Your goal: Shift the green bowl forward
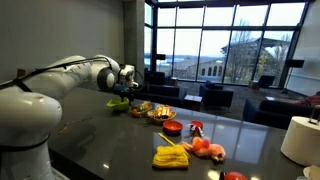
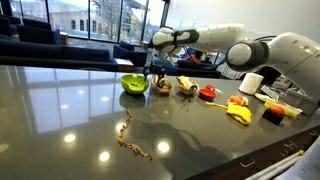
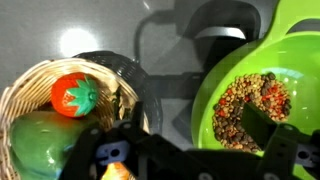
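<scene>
The green bowl fills the right of the wrist view and holds a mix of brown and red grains. In both exterior views it sits on the dark table, at the end of a row of dishes. My gripper is open and low over the bowl's near rim. One finger is inside the bowl over the grains and the other is outside the rim, toward the basket. In both exterior views the gripper hangs just above the bowl.
A wicker basket with a toy tomato and a green pepper stands close beside the bowl. Further along the row are a second basket of food, a small red bowl and a yellow cloth. A beaded string lies on the table.
</scene>
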`<action>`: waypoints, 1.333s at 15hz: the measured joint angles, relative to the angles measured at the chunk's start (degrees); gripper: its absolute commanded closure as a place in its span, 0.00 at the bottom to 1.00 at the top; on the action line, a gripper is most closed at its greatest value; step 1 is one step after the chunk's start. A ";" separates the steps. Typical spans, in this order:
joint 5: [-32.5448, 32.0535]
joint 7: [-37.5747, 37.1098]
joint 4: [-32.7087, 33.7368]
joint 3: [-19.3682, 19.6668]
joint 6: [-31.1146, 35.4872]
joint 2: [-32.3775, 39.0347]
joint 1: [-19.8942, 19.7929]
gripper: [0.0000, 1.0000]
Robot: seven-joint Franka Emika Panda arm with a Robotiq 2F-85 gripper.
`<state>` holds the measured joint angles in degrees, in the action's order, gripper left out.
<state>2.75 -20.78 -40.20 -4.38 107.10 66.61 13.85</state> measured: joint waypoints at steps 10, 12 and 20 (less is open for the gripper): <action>0.00 0.00 -0.03 0.00 -0.04 0.24 0.12 0.00; 0.00 0.00 -0.03 0.00 -0.04 0.38 0.17 0.00; -0.01 -0.05 0.01 0.00 -0.03 0.57 0.79 0.26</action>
<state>2.74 -20.83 -40.20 -4.38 107.07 67.19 14.64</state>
